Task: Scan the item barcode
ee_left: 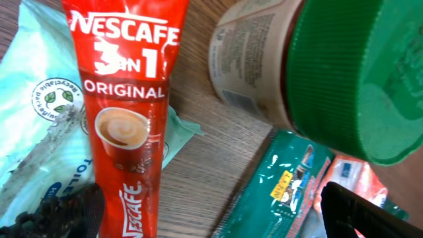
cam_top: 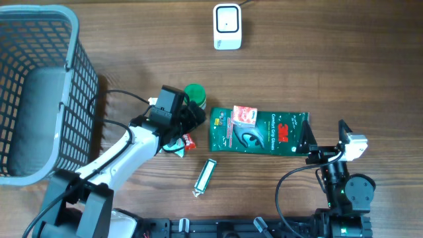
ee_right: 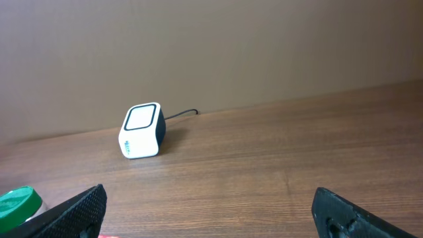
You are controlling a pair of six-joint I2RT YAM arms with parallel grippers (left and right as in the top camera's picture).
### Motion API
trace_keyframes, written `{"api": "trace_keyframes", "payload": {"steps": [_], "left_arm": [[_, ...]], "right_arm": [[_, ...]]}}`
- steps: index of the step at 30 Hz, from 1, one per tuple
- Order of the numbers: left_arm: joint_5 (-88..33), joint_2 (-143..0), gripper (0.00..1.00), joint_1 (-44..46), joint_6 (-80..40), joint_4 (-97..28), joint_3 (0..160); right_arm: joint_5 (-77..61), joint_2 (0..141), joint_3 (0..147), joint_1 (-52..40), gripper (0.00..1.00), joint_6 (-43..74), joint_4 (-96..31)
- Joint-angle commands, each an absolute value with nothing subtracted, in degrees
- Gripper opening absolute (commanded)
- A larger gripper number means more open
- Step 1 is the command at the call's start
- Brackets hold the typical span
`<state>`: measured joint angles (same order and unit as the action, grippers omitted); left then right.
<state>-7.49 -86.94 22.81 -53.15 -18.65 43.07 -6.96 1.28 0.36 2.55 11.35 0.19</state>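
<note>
Overhead view: left gripper (cam_top: 177, 125) hovers over a cluster of goods, right gripper (cam_top: 309, 144) waits off to the side, nothing lifted.
Item: the red Nescafé sachet (ee_left: 125, 119) looks like the pick (my guess, since it lies right under the left gripper).
Left fingers: spread wide, empty; the sachet lies between them, hugging the finger at the frame's left (ee_left: 63, 211).
Right fingers: spread wide too, gripping nothing, with bare table ahead of them.
Progress: barely begun, I'd say. No grasp, no lift, no scan.
What's left: close on the sachet, carry it to the scanner (cam_top: 227, 26), well apart from both grippers, and present the barcode.
Long axis: runs straight ahead from the left fingers, lying flat.
Pointing: logo end away from the fingers, printed face up; no barcode showing.
Neighbours: a green-lidded jar (ee_left: 357, 73) beyond the other finger, a glove pack (cam_top: 264, 132) beside it.
</note>
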Motion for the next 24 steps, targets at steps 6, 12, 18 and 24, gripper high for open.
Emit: {"api": "trace_keyframes", "payload": {"steps": [6, 12, 18, 24], "left_arm": [[3.4, -68.0, 1.0, 22.2, -42.7, -24.9, 42.2], [12.4, -51.9, 1.0, 22.2, -37.0, -24.7, 42.7], [22.9, -40.4, 1.0, 22.2, -27.3, -22.5, 46.7], [31.1, -37.8, 1.0, 22.2, -11.3, -10.2, 59.1]], "right_arm": [[-6.2, 1.0, 0.3, 2.4, 1.0, 12.1, 0.4], [-6.2, 1.0, 0.3, 2.4, 1.0, 12.0, 0.4], [-6.2, 1.0, 0.3, 2.4, 1.0, 12.1, 0.4], [-6.2, 1.0, 0.3, 2.4, 1.0, 12.1, 0.4]]}}
